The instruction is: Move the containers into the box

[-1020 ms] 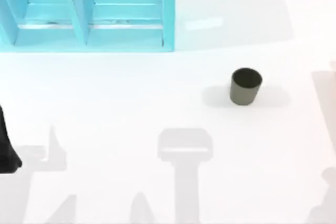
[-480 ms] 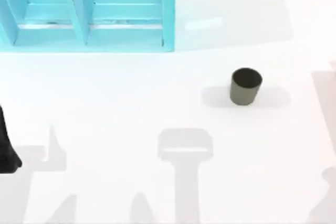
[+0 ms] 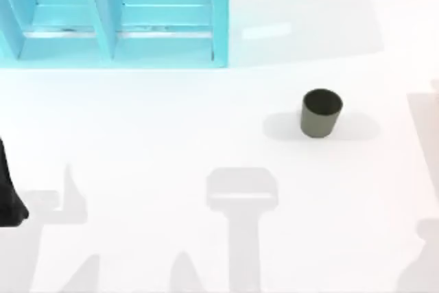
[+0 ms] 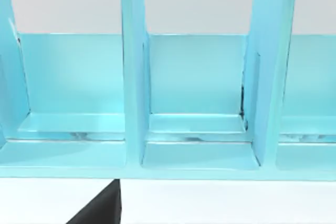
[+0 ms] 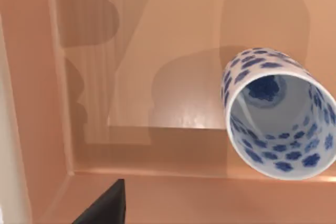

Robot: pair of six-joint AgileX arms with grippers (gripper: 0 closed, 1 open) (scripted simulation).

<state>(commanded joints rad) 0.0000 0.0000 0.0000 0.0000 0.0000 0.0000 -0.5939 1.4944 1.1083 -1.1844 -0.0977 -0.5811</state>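
Note:
The plain dark olive-grey cup (image 3: pixel 321 112) stands upright on the white table, right of centre, with no gripper near it. In the right wrist view the white cup with a blue pattern (image 5: pixel 281 114) sits inside the tan box (image 5: pixel 157 156), close to one wall, its mouth towards the camera. A black part of my right gripper (image 5: pixel 102 205) shows at the picture's edge, apart from that cup. My left arm (image 3: pixel 8 193) rests at the table's left edge. A black part of the left gripper (image 4: pixel 100 211) faces the teal shelf.
A teal shelf unit (image 3: pixel 113 15) with upright dividers stands at the table's back left, also seen close up in the left wrist view (image 4: pixel 134 77). Grey shadows of the arms lie across the table's front.
The shadow at the table's front right corner has shifted slightly. The olive-grey cup and the left arm have not moved.

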